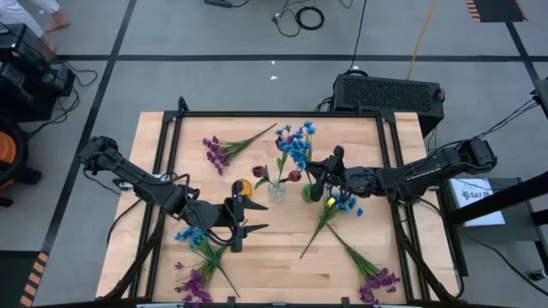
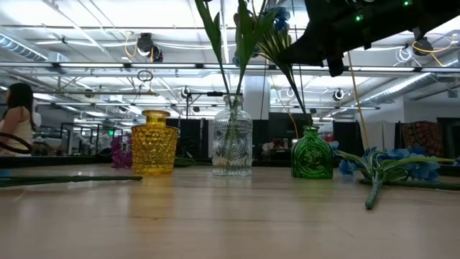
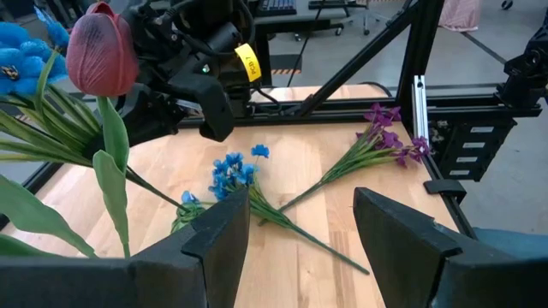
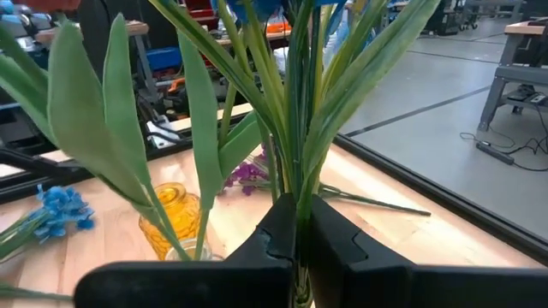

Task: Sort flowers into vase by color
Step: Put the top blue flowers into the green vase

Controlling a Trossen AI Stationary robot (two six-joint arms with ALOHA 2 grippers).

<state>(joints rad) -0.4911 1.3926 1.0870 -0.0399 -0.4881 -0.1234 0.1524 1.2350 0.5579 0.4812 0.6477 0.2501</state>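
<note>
Dark fingers of the right tool [image 4: 295, 248] pinch a bundle of green stems close to the lens, holding a blue sprig [image 1: 295, 147] upright over the green vase [image 2: 312, 155], which stands at the right end of a row with a clear vase [image 2: 232, 138] and a yellow vase [image 2: 154, 142] on the worktop [image 1: 274, 248]. Red tulips [image 1: 259, 174] already stand in the clear vase. From above, the right tool sits just beside the vases at mid-worktop. The left tool [image 1: 237, 221], its jaws parted and holding nothing, waits nearer the front edge beside another blue sprig [image 1: 195, 238]. More blue flowers [image 1: 342, 205] lie right of centre, with purple sprigs [image 1: 218, 151] at the back and purple blossoms [image 1: 377, 282] at the front corner. To seat the held sprig well, the stems probably need to stay vertical and centred over the narrow green neck, going down slowly before release; letting go while tilted risks tipping the vase or snagging the neighbouring leaves.
</note>
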